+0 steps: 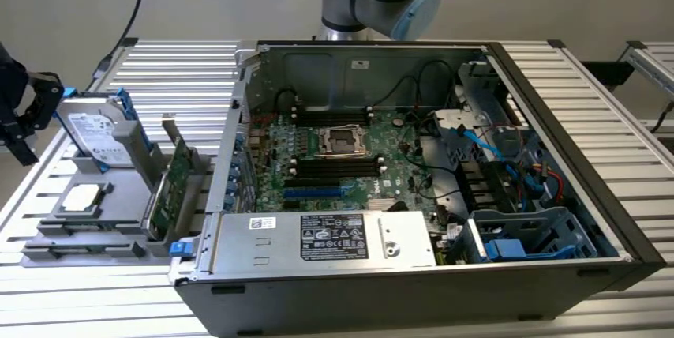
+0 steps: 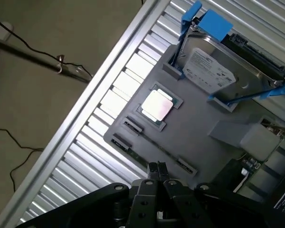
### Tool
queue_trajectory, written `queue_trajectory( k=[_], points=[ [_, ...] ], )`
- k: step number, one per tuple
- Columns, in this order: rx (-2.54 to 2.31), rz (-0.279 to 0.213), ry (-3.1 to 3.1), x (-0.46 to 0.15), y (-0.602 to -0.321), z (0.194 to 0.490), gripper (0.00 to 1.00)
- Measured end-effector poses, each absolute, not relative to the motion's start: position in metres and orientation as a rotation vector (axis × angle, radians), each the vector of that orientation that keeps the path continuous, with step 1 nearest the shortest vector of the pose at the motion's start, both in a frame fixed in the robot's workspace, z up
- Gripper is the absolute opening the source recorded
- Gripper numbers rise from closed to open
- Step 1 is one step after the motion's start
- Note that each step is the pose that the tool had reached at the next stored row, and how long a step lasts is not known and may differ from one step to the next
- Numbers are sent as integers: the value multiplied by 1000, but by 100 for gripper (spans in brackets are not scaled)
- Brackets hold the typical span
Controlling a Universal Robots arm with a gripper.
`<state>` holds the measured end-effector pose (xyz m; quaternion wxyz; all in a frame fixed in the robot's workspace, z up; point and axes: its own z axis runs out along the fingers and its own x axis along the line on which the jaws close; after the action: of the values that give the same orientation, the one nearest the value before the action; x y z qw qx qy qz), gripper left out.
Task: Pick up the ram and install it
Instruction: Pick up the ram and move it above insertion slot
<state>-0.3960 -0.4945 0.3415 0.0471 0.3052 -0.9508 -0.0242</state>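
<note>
Now gripper (image 2: 156,167) tips pressed together, empty, over grey tray (image 2: 199,118), just by ram (image 2: 129,148), CPU (image 2: 156,105) & HDD (image 2: 211,71) beside

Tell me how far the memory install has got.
Nothing looks done: the black slots on the board sit empty. The gripper is shut and empty-handed above the grey tray, close to the memory stick set in it. Picking it up and seating it are both left.
</note>
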Motion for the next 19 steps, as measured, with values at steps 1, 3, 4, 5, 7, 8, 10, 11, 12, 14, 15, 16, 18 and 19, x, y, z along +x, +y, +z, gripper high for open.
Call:
queue_trajectory(
  k=[1,3,4,5,7,8,10,11,12,14,15,16,18,19],
  points=[
    [957,-73,-2892,-396,-495,341,11],
    [1008,-70,-2873,-396,-495,339,11],
    [1034,-69,-2864,-396,-495,339,11],
    [1060,-67,-2854,-396,-495,338,11],
    [1112,-65,-2833,-396,-495,337,11],
    [1137,-63,-2823,-396,-495,336,11],
    [1190,-59,-2803,-396,-495,335,11],
    [1216,-57,-2793,-396,-495,335,11],
    [1241,-55,-2783,-396,-495,335,11],
    [1292,-50,-2762,-396,-495,334,11],
    [1319,-47,-2751,-396,-495,334,11],
    [1344,-45,-2740,-396,-495,333,11],
    [1395,-39,-2719,-396,-495,333,11],
    [1420,-37,-2708,-396,-495,332,11]
  ],
)
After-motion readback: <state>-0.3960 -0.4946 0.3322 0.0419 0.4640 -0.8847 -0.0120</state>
